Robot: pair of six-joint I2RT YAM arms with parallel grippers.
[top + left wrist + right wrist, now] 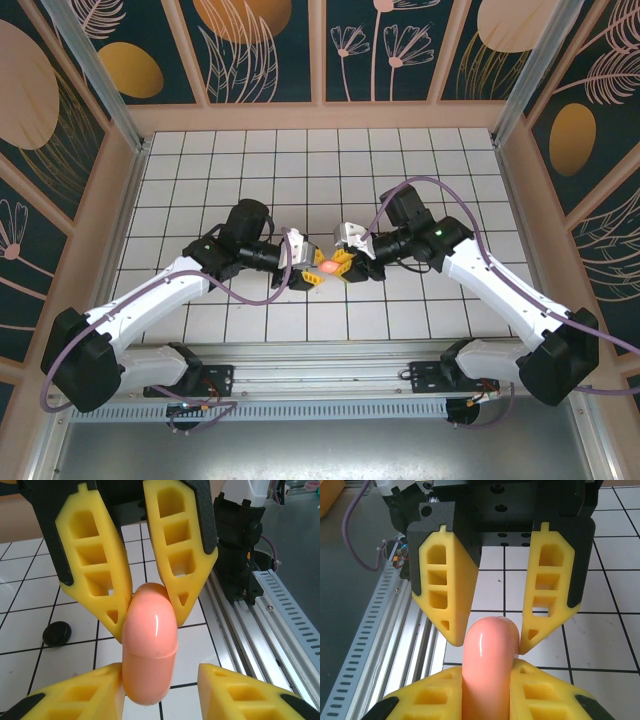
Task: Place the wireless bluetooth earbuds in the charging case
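My left gripper (308, 278) and right gripper (346, 265) meet nose to nose around the pink charging case (328, 267), blocking each other; a small black rounded object (56, 633) lies near, the aluminium rail (260, 625) hems the near side, and I find the far white tiles (320, 160) open

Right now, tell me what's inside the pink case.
Nothing inside can be seen: the case is closed along its lid seam. Only the pink shell shows, pinched by the right gripper.
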